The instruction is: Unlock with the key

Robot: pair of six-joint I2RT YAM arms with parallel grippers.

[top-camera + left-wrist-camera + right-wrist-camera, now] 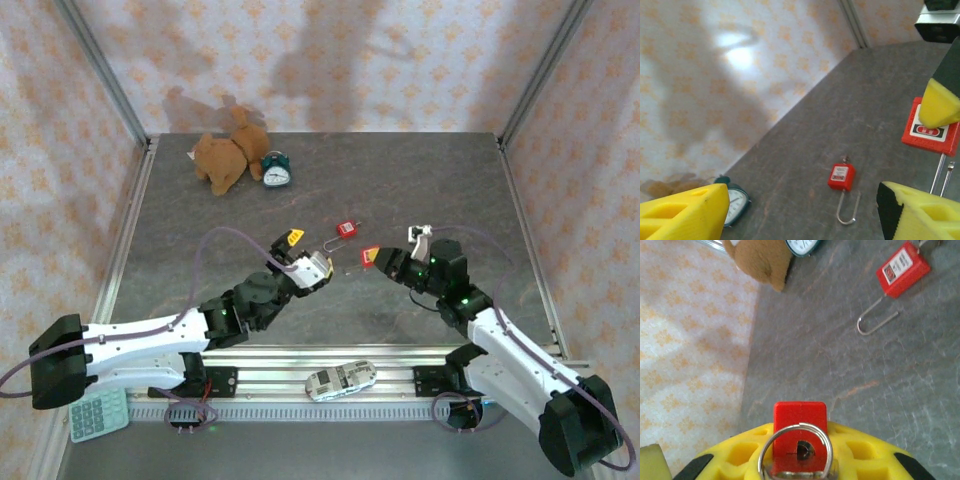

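Left pincer [805, 207]: jaws wide apart, nothing between them and nothing touched. It sits above mid-tabletop, facing the right pincer [380, 260], close to it but apart.

Right pincer: closed on the held lock [800, 420], a red padlock clamped between the yellow fingers [860, 455]. A key ring [796, 426] hangs across the lock's near face, over the keyhole. In the left wrist view the lock's steel shackle points down from the body. Whether a key is seated in the keyhole cannot be told.

Loose lock [347, 229]: a second red padlock, flat on the tabletop [440, 180] just beyond the two pincers, between them. Its shackle is swung open and a small ring is fixed at the opposite end. Neither pincer touches it.

Clearances:
- Rear left: plush [228, 155] and clock [276, 172] stand touching, near the back wall and well apart from both pincers.
- Rear right and right side: bare surface up to the metal frame posts and patterned walls.
- Near edge: printed packet [340, 379] lies on the mounting rail between the arm bases; calculator [98, 413] lies at the near left corner beside the left base.
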